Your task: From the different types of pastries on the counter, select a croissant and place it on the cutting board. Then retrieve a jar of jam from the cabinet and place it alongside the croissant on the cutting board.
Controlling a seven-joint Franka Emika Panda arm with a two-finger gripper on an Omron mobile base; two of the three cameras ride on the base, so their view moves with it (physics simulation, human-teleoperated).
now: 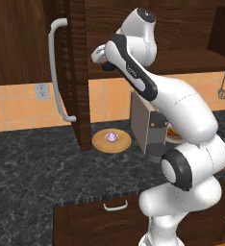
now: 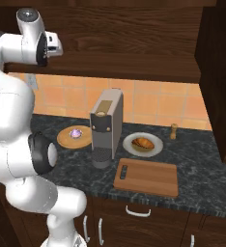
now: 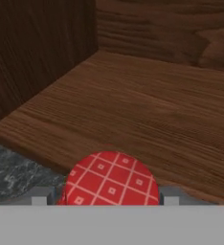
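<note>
In the left base view the counter (image 1: 32,163) is dark marbled stone with pale veins, backed by orange wall tiles with a pale outlet plate (image 1: 42,91). The cabinet (image 1: 76,72) door stands open, its curved grey bar handle (image 1: 56,67) facing the room, and the gripper (image 1: 101,56) is raised at the cabinet's shelf level, something red showing at its tip. A round wooden plate (image 1: 112,142) carries the purple-topped cupcake (image 1: 111,137). In the right base view the cutting board (image 2: 146,177) lies bare at the counter's front edge, just in front of a white plate (image 2: 142,144) that holds the croissant (image 2: 143,143); a grey coffee machine (image 2: 106,126) stands to its left and a tan pepper shaker (image 2: 173,130) near the tiles. In the hand view the jar of jam (image 3: 110,181) shows its red lid with a white diamond grid, sitting between the finger tips (image 3: 41,197) above the wooden cabinet floor; the jaws appear clamped on it. No readable writing appears anywhere.
</note>
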